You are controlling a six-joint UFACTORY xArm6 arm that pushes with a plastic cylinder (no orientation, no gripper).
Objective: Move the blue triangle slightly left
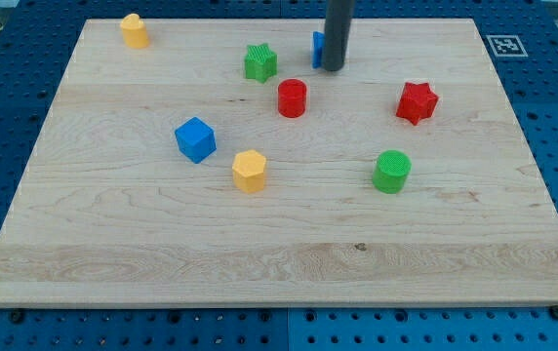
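Eight blocks are lying on the board (113,244). My tip (333,68) is standing far centre, just right of the blue triangle (317,49), which it is partly hiding.

- **Left of the triangle:** the green star (259,62) is sitting here.
- **Nearer than the triangle:** the red cylinder (292,97) is sitting here.
- **Right:** the red star (417,101) is lying here, with the green cylinder (392,171) nearer.
- **Left of centre:** the blue cube (195,138) and the yellow hexagon (249,171) are sitting here.
- **Far left corner:** a yellow block (135,30) is sitting here.

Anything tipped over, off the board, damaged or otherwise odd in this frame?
Nothing stands out. Every block sits flat on the wooden board, none hanging over its edge. My tip stands in front of the blue triangle, hiding most of it, so that block's condition cannot be judged.
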